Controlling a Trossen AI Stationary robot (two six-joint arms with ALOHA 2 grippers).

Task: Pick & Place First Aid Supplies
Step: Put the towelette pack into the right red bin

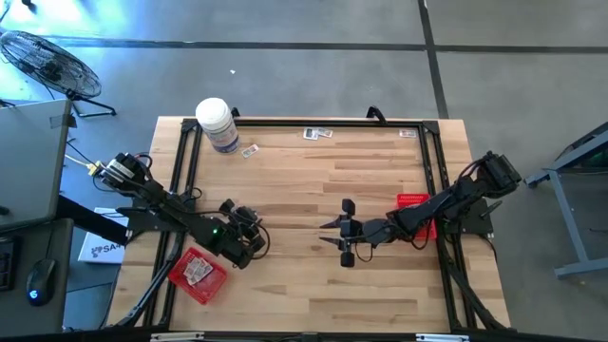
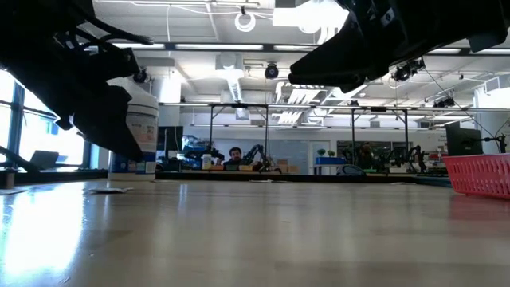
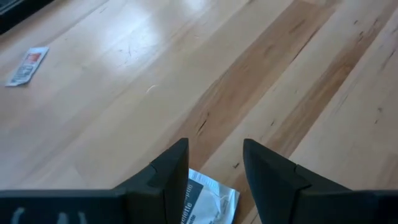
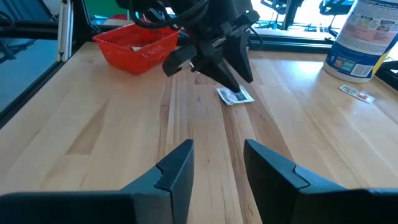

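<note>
1. A small flat packet (image 4: 235,95), crinkly and whitish with dark print, lies on the bare boards just under the left gripper (image 4: 239,78). In the left wrist view the same packet (image 3: 208,200) shows between and just beyond the two dark fingers.
2. The left gripper (image 1: 249,231) has its wedge-shaped fingers apart with nothing between them; it hangs over the table's left-centre, close to the left red tray (image 1: 197,275).
3. That tray is a shallow red plastic mesh basket near the front left edge, with a few pale packets lying loose in it.
4. More packets lie far off by the back edge: one with red print (image 1: 251,151) just beside the jar, a pair (image 1: 317,133) near the middle of the back rail, and another (image 1: 408,133) toward the back right corner.
5. The jar (image 1: 218,124) is a white plastic cylinder with a white lid and a bluish label, standing upright at the back left.
6. The right gripper (image 1: 346,232) sits over the table's middle, its fingers apart and empty, pointing toward the left arm.
7. A second red mesh tray (image 1: 414,205) rests by the right edge, partly under the right arm; I cannot tell what is in it.
8. The table (image 1: 313,294) is pale jointed wood planks with a light sheen, framed by black rails.
</note>
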